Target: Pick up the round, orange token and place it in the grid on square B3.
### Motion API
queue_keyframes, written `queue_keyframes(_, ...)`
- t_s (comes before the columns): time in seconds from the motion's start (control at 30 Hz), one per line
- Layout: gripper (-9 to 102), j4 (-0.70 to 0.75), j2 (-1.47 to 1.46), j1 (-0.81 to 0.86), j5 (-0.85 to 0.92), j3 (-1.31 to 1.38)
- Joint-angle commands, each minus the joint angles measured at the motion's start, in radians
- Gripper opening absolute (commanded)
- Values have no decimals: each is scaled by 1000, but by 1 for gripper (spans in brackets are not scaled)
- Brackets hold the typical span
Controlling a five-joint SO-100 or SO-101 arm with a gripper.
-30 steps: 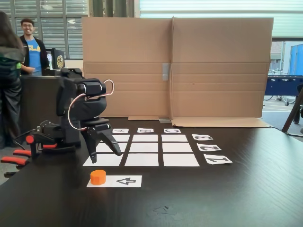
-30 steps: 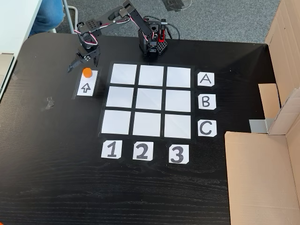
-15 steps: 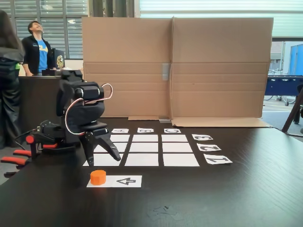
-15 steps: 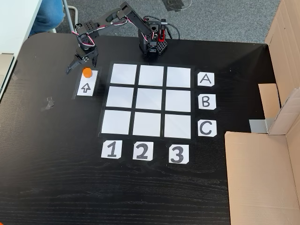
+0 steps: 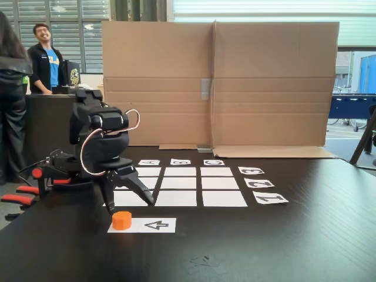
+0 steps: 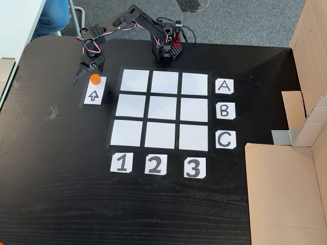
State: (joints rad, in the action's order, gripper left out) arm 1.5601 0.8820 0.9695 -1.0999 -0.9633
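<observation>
Hovering just beyond token: gripper, fingers apart. Risk: one finger clips the token on descent, sliding it off arrow card.

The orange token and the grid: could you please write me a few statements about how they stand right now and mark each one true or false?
1. The orange token rests on the long white arrow card. True.
2. The token lies in square B3. False: square B3 is blank, and the token is outside the grid.
3. The gripper is open, just behind and above the token in the low fixed view. True.
4. The number cards 1, 2, 3 sit beside the arm's base. False: they lie along the grid's far edge from the base.
5. All nine grid rectangles are blank. True.
</observation>
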Motion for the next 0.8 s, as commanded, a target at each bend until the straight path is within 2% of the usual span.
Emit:
queue_keyframes(0.0,67,2,-11,2,6,51)
queue_keyframes(0.43,64,-15,-51,-6,0,61)
queue_keyframes(0.5,55,-18,-57,-3,0,61)
queue_keyframes(0.53,38,-21,-60,-3,5,61)
queue_keyframes(0.57,15,-26,-63,-2,17,60)
queue_keyframes(0.6,-1,-32,-66,0,15,55)
queue_keyframes(0.77,-1,-43,-97,21,9,54)
